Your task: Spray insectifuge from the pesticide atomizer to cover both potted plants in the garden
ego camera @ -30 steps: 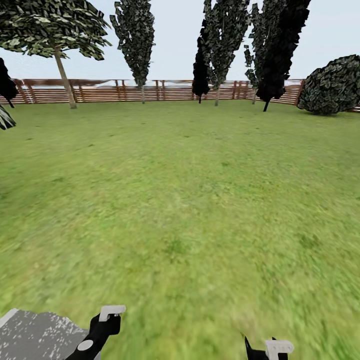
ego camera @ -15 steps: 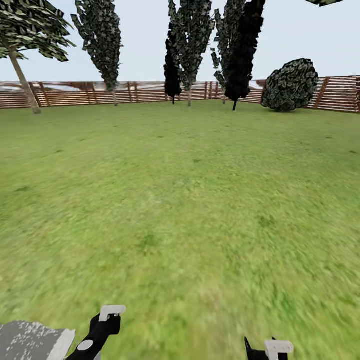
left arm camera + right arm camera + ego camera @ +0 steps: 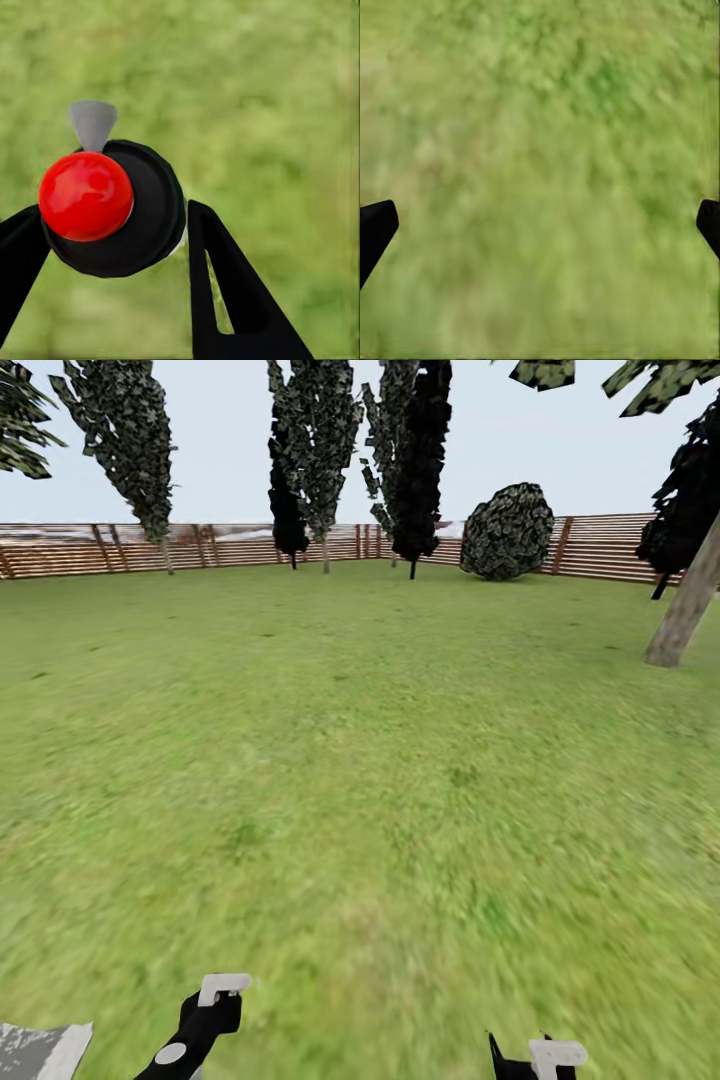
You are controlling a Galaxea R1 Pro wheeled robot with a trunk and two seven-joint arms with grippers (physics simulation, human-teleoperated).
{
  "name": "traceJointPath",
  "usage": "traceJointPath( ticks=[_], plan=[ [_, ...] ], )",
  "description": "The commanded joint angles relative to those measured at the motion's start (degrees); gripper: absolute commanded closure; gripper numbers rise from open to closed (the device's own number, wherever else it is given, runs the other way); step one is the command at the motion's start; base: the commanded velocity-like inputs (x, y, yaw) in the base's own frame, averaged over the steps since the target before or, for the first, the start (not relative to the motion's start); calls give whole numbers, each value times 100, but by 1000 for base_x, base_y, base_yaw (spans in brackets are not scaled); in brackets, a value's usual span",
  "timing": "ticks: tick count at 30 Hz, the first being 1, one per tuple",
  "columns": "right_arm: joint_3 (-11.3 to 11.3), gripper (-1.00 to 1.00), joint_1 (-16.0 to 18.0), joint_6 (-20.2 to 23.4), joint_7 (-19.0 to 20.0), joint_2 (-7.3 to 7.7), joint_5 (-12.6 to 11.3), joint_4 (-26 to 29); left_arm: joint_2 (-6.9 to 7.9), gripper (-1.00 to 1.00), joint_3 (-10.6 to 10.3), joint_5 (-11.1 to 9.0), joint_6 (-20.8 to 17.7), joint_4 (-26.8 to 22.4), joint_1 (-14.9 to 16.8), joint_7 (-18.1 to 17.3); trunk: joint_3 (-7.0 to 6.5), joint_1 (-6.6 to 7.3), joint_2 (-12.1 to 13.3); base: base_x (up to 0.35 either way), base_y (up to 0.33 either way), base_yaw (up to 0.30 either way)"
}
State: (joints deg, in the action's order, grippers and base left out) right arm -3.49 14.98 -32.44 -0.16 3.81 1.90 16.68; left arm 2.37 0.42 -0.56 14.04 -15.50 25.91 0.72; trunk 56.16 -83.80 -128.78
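Green lawn (image 3: 380,760) of the garden runs to a brown slatted wooden fence (image 3: 230,547), w/ tall dark narrow trees (image 3: 310,440) and a round dark bush (image 3: 507,532) along it. A pale tree trunk (image 3: 685,615) leans at the right, and a corner of grey speckled stone slab (image 3: 35,1050) sits at the bottom left.

Both arms are low and forward at the bottom of the head view, apart from each other and hanging over grass. Left tool (image 3: 212,1000) points down. In the left wrist view its two black fingers (image 3: 225,300) sit on either side of the pesticide atomizer (image 3: 146,217), which is a black round body w/ a glossy red ball (image 3: 86,195) and a grey cone nozzle (image 3: 93,124). I judge it gripped. Right tool (image 3: 540,225) is spread wide w/ nothing but grass between the tips.

Handling, my guess: the bottle is light and rigid plastic, smooth and round, so it could twist or slip in a two-finger pinch. Best hold is across the dark body below the head, nozzle kept free and aimed away from the fingers. Next I need to find the potted plants.
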Motion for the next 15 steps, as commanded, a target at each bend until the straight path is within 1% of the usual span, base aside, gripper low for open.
traceJointPath(
  ticks=[1,15],
  plan=[
    [-20,-100,4,-17,-2,-4,21,-7,0,100,2,-5,19,3,2,7,4,4,-2,-247,-198,-299],
    [-20,-100,4,-20,-2,-4,21,-7,0,100,2,-5,13,3,2,7,4,4,-2,-247,-198,-300]
  ],
)
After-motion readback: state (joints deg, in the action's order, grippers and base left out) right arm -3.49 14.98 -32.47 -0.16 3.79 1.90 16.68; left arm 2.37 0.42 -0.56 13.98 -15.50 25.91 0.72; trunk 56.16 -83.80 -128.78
